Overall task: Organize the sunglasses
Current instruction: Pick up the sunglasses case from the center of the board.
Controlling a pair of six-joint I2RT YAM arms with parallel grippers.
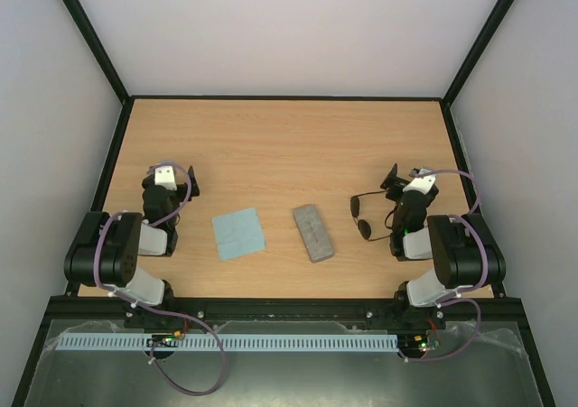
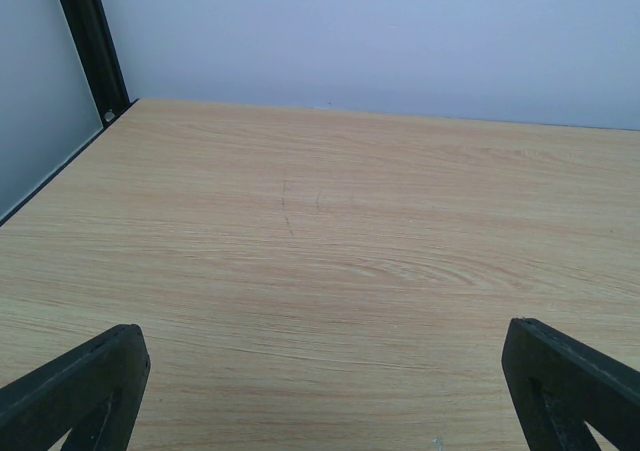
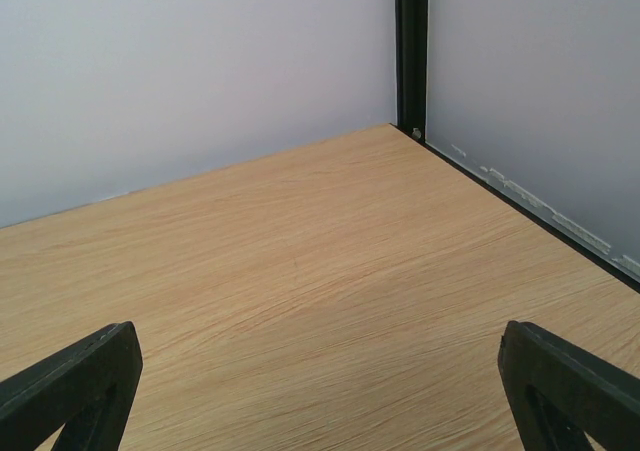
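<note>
The sunglasses (image 1: 363, 217), with two dark round lenses and thin wire temples, lie on the wooden table (image 1: 289, 145) just left of my right arm. The closed grey oblong case (image 1: 312, 233) lies in the middle near the front. A light blue square cloth (image 1: 238, 233) lies left of it. My left gripper (image 1: 172, 174) is open and empty at the left; its fingers (image 2: 80, 386) frame bare wood. My right gripper (image 1: 406, 180) is open and empty at the right, beside the sunglasses; its fingers (image 3: 75, 381) frame bare wood. Neither wrist view shows the sunglasses, case or cloth.
Black frame posts (image 1: 90, 37) and white walls (image 1: 289, 28) close in the table on the left, back and right. A black post (image 3: 410, 51) stands at the far right corner in the right wrist view, another post (image 2: 90, 41) at the far left in the left wrist view.
</note>
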